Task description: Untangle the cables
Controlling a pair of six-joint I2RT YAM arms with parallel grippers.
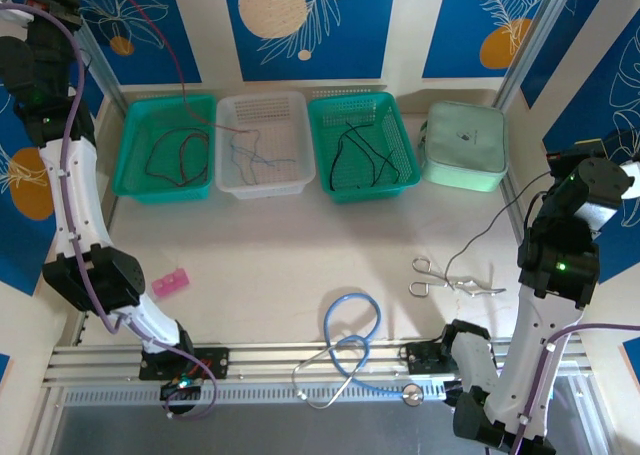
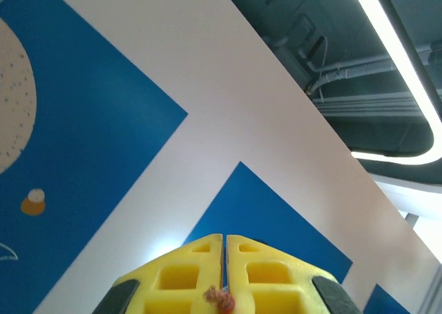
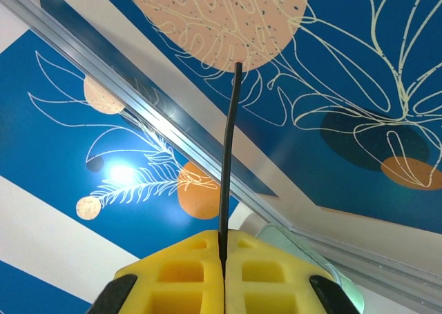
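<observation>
High at the left, off the bench (image 1: 300, 240): my left jaws (image 2: 224, 248), yellow pads pressed together and pinching the knotted end of a red cable (image 2: 221, 299).
Red cable, run: from my raised left arm it arcs through the air across the blue wall panel. It comes down at the far rim where the left green basket (image 1: 125, 165) meets the white basket (image 1: 262, 188).
Right side, raised: my right jaws (image 3: 222, 245), closed tight on a black cable (image 3: 228, 155) that stands straight up out of the seam between the pads.
Black cable, run: seen from above, a thin dark line falls from my right arm toward the bench and ends close to the metal forceps (image 1: 455, 280).
Left green basket, contents: dark and reddish wires (image 1: 165, 160) lying in loose loops on its floor.
White basket, contents: a purple-grey wire (image 1: 255, 157), loosely curled.
Right green basket (image 1: 365, 191), contents: black wire loops (image 1: 355, 155), crossing one another.
Far row: the three baskets stand side by side, with a mint-green pouch (image 1: 465, 145) just to their right.
Near edge: a light-blue tube loop (image 1: 350, 320) lies between my two arm bases.
Near left: a small pink block (image 1: 170, 282) rests on the bench close to my left arm.
</observation>
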